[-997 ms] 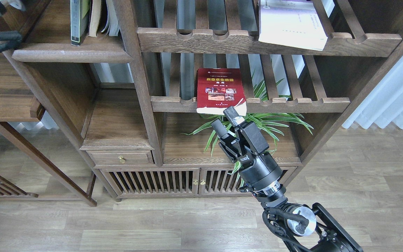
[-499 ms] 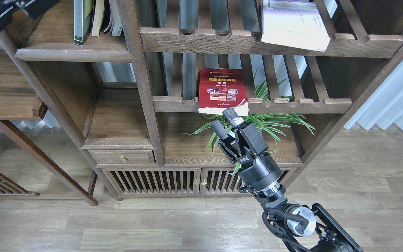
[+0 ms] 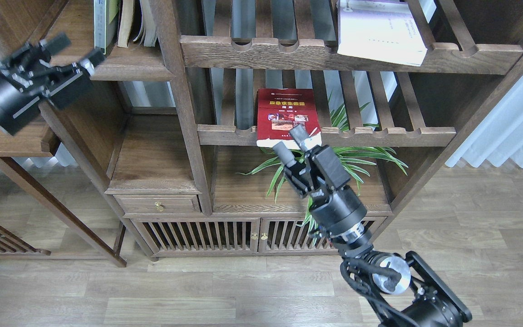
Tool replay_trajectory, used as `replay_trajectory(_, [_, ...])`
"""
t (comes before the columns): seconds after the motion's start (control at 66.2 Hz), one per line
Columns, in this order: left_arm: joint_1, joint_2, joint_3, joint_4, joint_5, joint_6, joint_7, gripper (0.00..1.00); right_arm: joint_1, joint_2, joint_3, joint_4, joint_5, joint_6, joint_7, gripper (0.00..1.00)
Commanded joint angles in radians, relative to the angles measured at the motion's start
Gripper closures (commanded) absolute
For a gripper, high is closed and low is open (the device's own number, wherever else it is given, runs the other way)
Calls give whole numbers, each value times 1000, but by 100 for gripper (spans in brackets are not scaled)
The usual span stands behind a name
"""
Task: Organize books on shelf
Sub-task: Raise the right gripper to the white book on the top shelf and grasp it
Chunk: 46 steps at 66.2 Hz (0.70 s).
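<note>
The right gripper (image 3: 291, 141) is being held with its fingers (image 3: 282, 151) parted, empty, at the overhanging front edge of the red book (image 3: 287, 111) (contact cannot be told), which is lying on a slatted rack (image 3: 379, 134). The left gripper (image 3: 76, 52) is being held open, empty, beside the shelf (image 3: 127, 70) carrying the green-grey book (image 3: 102, 22). The white-lavender book (image 3: 379, 32) is lying on the upper rack (image 3: 470, 56).

Grey wood-plank floor (image 3: 198, 295), white curtain (image 3: 511, 131), dark-brown bookcase (image 3: 189, 136), slatted cabinet doors (image 3: 198, 236)
</note>
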<state>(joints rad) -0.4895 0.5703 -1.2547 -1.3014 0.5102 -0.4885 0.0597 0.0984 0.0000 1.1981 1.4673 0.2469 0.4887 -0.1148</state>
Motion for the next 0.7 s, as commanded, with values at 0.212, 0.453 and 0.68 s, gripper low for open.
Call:
replay_trajectory(0.212, [17, -43, -18, 1, -6, 0, -3, 6, 116, 0, 140, -15, 3, -231, 23, 2])
replay_trajectory(0.453, [17, -93, -37, 2, -4, 0, 2, 7, 172, 0, 173, -71, 3, -300, 23, 3])
replay_trajectory(0.68, [17, -93, -37, 2, -4, 0, 2, 7, 228, 0, 230, -127, 5, -308, 24, 7])
